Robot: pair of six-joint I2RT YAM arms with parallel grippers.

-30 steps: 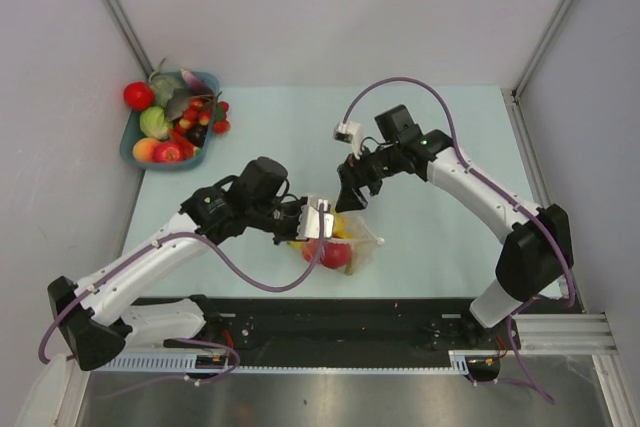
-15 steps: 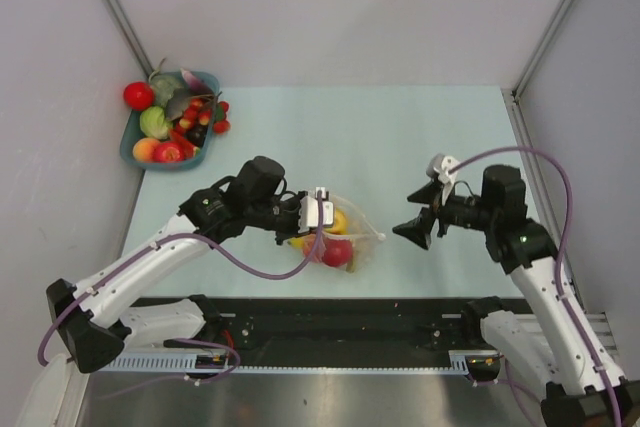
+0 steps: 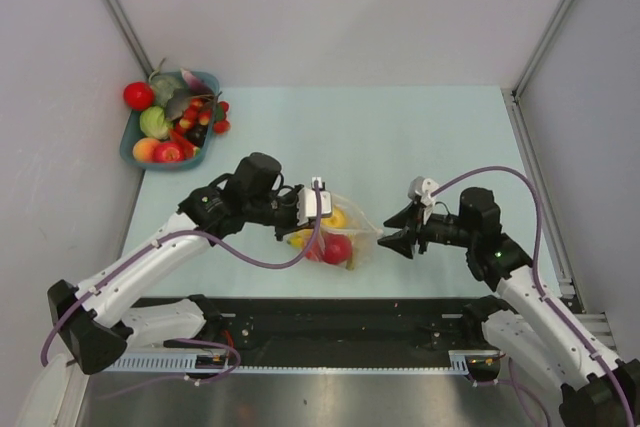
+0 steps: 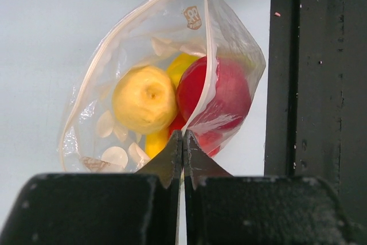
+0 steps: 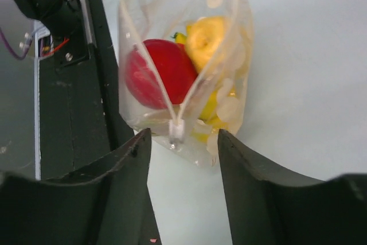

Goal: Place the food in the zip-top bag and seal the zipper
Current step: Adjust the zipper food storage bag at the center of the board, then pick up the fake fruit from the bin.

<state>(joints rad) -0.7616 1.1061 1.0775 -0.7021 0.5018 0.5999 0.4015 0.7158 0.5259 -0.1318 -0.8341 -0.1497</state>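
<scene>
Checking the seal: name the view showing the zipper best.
Right wrist: the zipper gapes open above its slider, close up. Left wrist shows its edge pinched by the left fingers; top external, barely.

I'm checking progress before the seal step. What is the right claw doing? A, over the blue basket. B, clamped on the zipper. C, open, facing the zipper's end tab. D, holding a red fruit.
C: the right claw is spread open, the white tab ending the zipper showing ungripped between its fingers.

Food [image 3: 337,247] inside zip-top bag [image 3: 366,236]; basket [image 3: 127,144] well apart, back-left.
</scene>
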